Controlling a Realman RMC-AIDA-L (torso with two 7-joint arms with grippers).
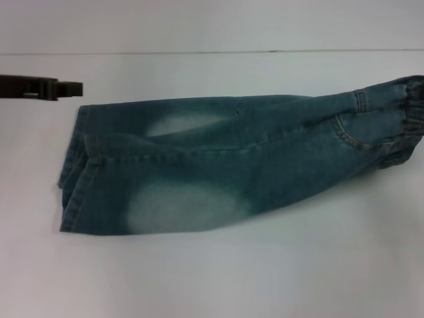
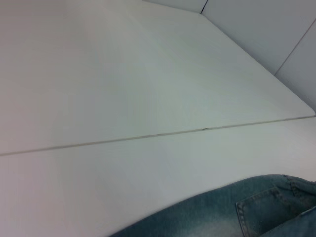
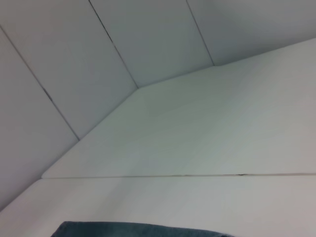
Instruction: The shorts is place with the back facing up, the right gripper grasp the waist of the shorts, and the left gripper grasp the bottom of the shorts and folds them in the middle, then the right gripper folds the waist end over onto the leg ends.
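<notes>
The shorts (image 1: 232, 162) lie folded lengthwise on the bench (image 1: 212, 278) — first fold done. Left tool (image 1: 66, 88) (fingers together, empty) hovers beside the leg ends (image 1: 76, 172); the unseen right tool already grips the waist (image 1: 407, 109).

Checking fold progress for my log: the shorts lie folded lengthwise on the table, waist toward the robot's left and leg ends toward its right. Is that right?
Not quite. The head view shows the shorts folded lengthwise on the table, but the waist lies toward the robot's right and the leg ends toward its left.
</notes>
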